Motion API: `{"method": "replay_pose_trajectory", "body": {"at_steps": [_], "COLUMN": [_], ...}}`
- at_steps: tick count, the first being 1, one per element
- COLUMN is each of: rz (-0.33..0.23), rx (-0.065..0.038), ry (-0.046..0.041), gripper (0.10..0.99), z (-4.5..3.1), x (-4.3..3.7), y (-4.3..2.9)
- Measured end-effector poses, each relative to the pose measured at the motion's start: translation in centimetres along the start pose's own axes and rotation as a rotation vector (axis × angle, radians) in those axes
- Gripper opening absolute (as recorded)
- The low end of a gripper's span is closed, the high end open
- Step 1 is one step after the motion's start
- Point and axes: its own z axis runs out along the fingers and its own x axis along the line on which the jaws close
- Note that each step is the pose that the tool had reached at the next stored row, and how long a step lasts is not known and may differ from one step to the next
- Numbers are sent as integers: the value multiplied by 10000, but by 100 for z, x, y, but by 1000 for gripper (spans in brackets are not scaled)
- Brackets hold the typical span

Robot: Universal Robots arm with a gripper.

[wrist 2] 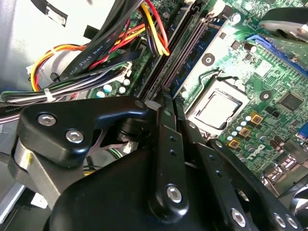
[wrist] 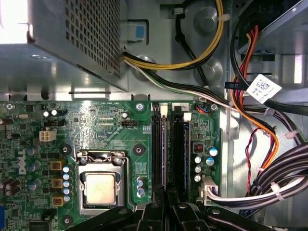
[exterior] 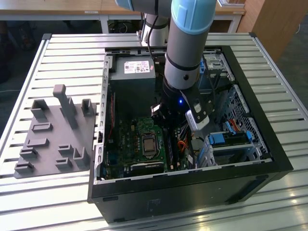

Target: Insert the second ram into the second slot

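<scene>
pincer (wrist: 166,204): I'd say closed on the memory stick (wrist: 164,159), directly below it
handling: stiff, light, fragile; I'd hold its edges

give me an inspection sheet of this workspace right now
surface: slatted table, carrying the open case
job's things: ram slots, two side by side next to the cpu socket, under the gripper
clutter: grey tray on the exterior view's left of the case
grippers: gripper low inside the case, over the slots
cables: black bundle and coloured wires beside the slots
surroundings: desk behind the table
</scene>
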Motion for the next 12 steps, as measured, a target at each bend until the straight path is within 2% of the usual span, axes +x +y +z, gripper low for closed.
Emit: {"method": "replay_pose_trajectory", "body": {"at_steps": [12], "rz": [-18], "rx": [1], "ry": [0], "gripper": [141], "z": [35], "x": [-2], "y": [1]}}
